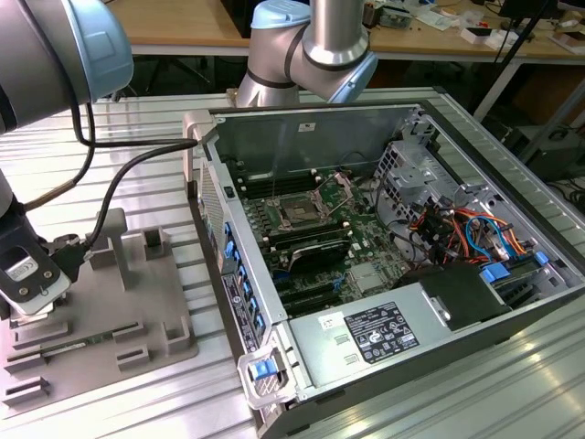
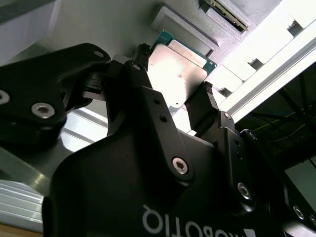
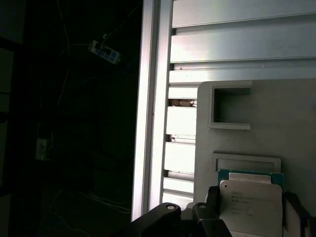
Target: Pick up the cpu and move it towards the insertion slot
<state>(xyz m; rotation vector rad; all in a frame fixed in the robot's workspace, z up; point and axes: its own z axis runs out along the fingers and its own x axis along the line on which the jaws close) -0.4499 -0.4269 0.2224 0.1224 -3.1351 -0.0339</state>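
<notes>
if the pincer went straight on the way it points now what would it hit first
Probably the grey tray right below the pincer; how near it is is hard to judge.

I'm running this from afar, and it's a robotics lab set up for PC hardware assembly. The robot arm (image 1: 334, 46) reaches over a slatted aluminium table (image 1: 512, 384). An open computer case (image 1: 311, 133) sits on the table with its motherboard (image 1: 366, 251) bare, the insertion slot (image 1: 300, 212) exposed, and orange and blue cables (image 1: 457, 229) on the exterior view's right. A grey moulded fixture tray (image 1: 101, 320) lies beside the case on the exterior view's left. Far back are wooden workbenches (image 1: 174, 23) with scattered parts (image 1: 430, 16).
</notes>
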